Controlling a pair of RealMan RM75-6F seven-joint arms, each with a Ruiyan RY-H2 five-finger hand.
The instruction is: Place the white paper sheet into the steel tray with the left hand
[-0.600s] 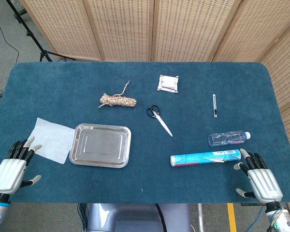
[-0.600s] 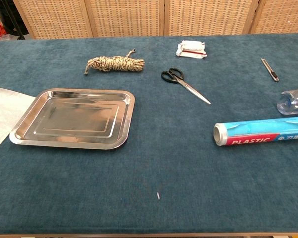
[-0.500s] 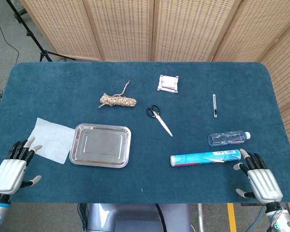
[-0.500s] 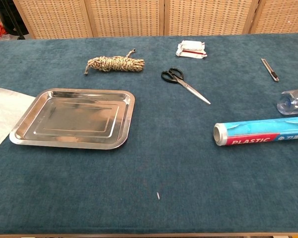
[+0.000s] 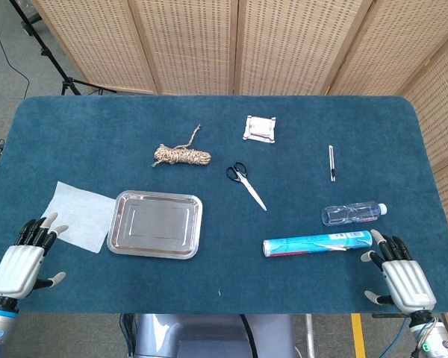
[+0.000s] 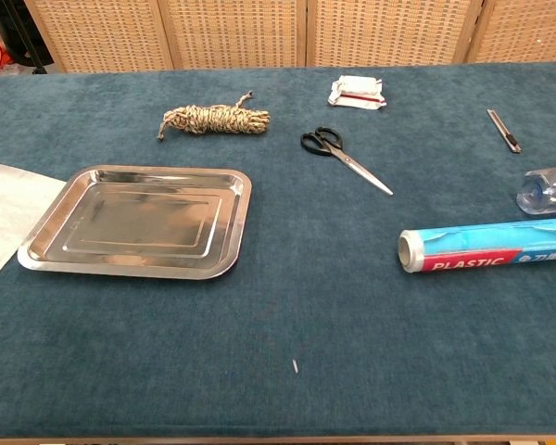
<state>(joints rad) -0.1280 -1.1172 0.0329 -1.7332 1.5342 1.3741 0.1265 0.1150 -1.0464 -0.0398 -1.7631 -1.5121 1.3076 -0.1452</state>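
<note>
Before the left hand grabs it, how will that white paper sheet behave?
The white paper sheet looks thin and lies flat on the cloth, so it is probably floppy and very light. With no raised edge showing, the fingers may struggle to get under it, and it may slide instead.

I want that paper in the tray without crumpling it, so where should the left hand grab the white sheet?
Probably the near corner of the white paper sheet, approached from the left hand side. It lies flat on the cloth, so only an edge can be pinched, and that corner points toward the hand, away from the steel tray.
</note>
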